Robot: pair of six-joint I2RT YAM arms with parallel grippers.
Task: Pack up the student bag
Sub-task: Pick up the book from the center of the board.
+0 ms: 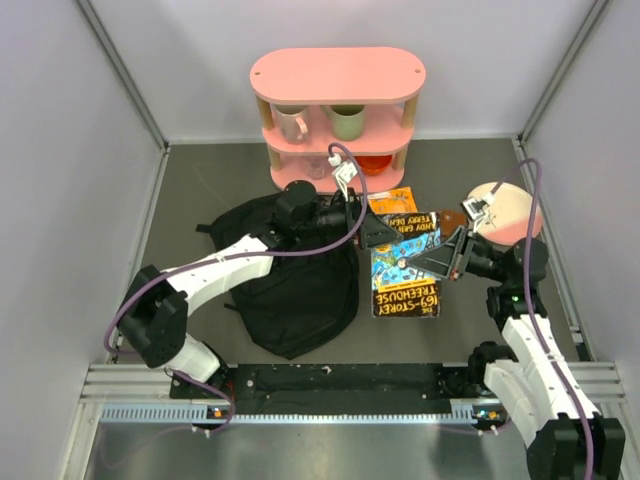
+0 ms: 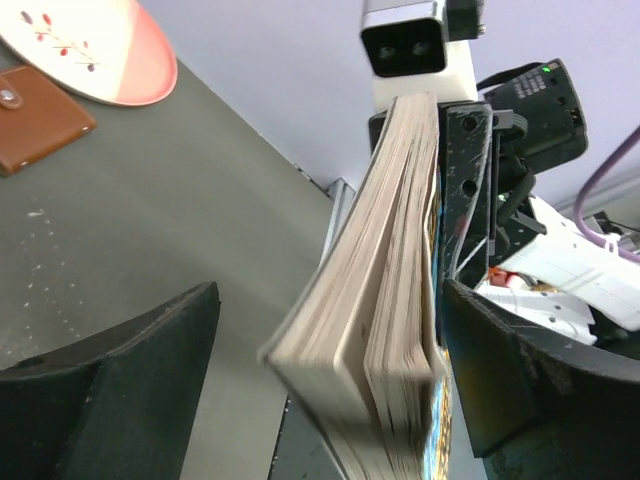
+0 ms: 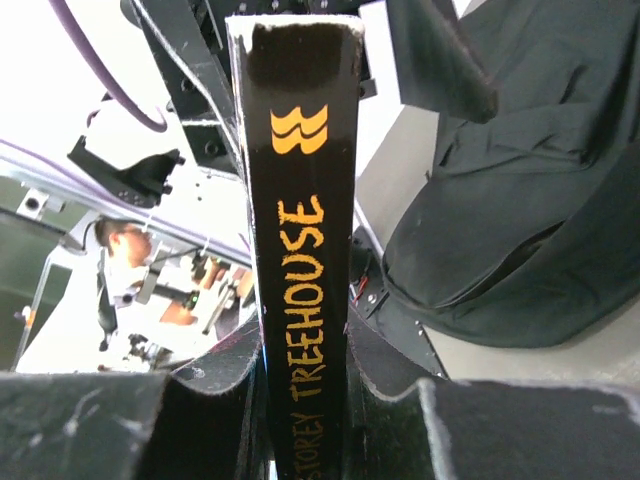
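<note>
Enclosed by pale walls, a grey table is seen from above, and a pink shelf is placed at its far edge. On the left half the student bag is laid flat and crumpled; where its opening is cannot be made out. At the upper right corner of the bag the left gripper is reached out, with its jaws spread wide. In the left wrist view the page edges of a paperback are seen between its two fingers, with a clear gap on one side, while contact on the other side cannot be decided. The paperback, "The 169-Storey Treehouse", is pinched at its spine by the right gripper, whose jaws are pressed against both covers. This hold is probably chosen so that the free page edge is offered toward the bag and the other arm. An orange book is partly covered behind it. The bag is found just beside the left gripper and near the right gripper, with the paperback between them. Further right, a brown wallet and a pink plate are left on the table, presumably to be packed later.
</note>
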